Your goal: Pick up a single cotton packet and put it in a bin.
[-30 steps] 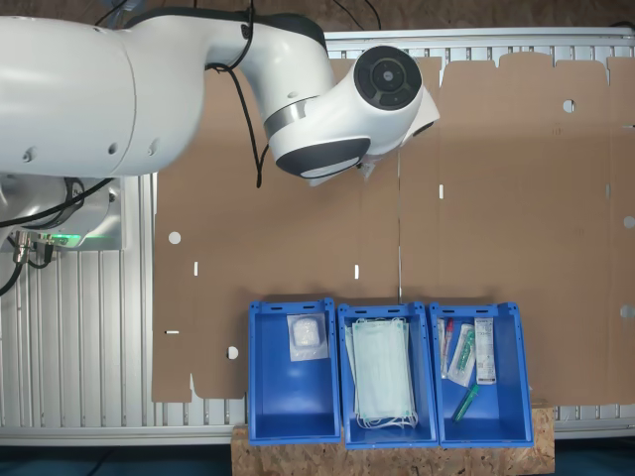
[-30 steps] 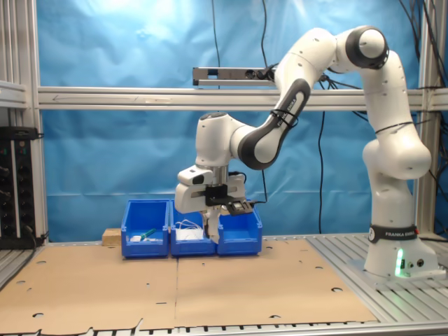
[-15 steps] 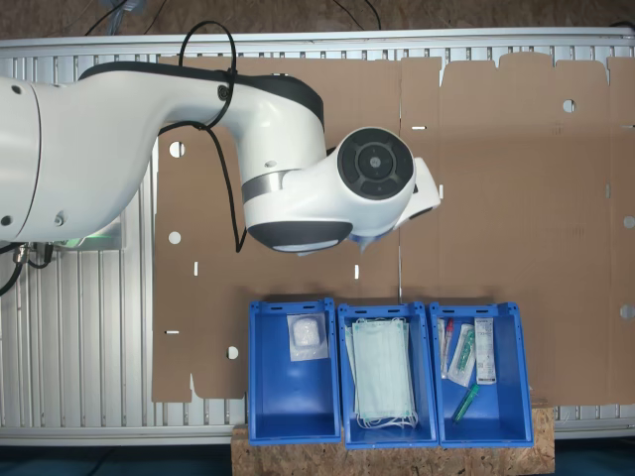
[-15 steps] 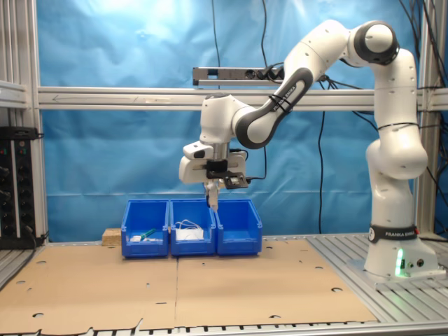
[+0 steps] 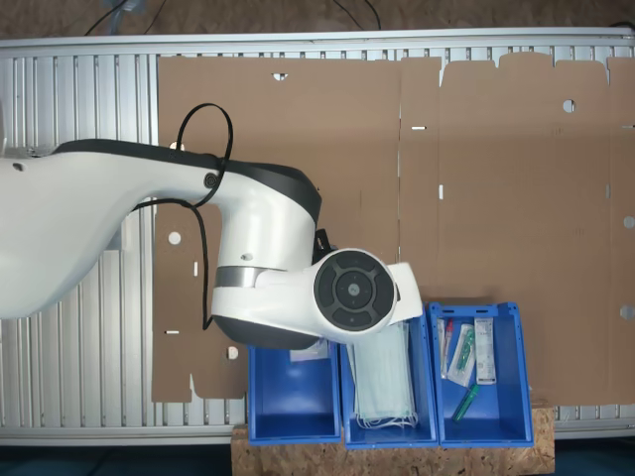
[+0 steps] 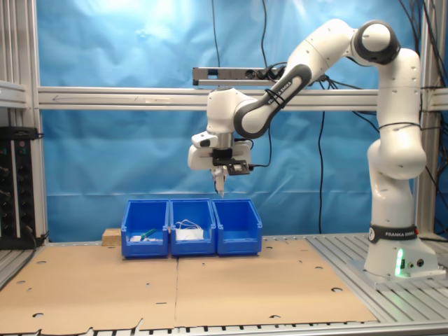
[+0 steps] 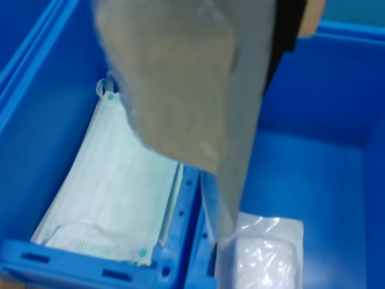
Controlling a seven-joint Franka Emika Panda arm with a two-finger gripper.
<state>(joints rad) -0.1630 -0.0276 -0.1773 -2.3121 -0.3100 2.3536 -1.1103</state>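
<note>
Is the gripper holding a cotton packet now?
Yes: in the wrist view a cotton packet hangs from the gripper, above the bin.

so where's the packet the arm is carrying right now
The cotton packet hangs from the fingers in the second exterior view, above the wall between the mask bin and the bin at the second exterior view's right.

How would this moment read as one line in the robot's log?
gripper: shut on cotton packet | position: hovering above bin edge | packet: not yet released
</note>
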